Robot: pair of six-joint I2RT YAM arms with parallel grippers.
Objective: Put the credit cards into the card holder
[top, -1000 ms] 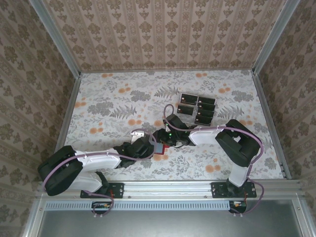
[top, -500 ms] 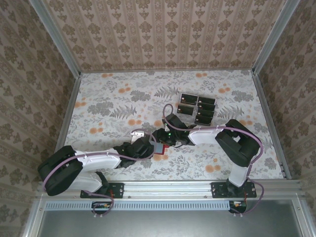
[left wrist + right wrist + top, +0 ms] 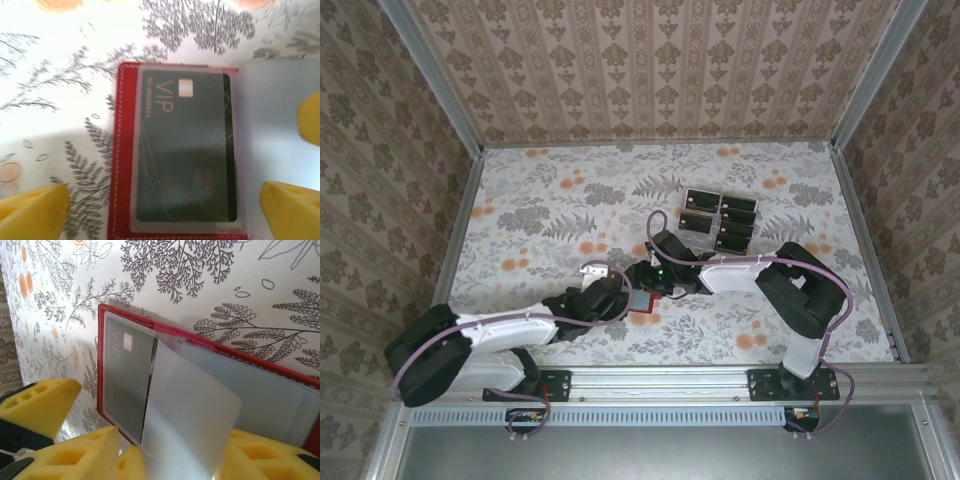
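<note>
card holder (image 3: 119,150) open flat on the counter (image 3: 540,200), straddled by widely spread left fingers (image 3: 30,207), likely to steady it. right fingers (image 3: 260,452) half closed beside its raised clear sleeve (image 3: 190,405), grip impossible to tell, probably baring the next pocket. one credit card (image 3: 185,150) already pocketed; remaining cards (image 3: 720,220) stacked well apart.

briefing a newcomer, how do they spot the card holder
On the floral table, look at the middle, towards the near edge. The card holder lies open there: the only red thing, with a dark VIP card under its clear sleeve.
</note>
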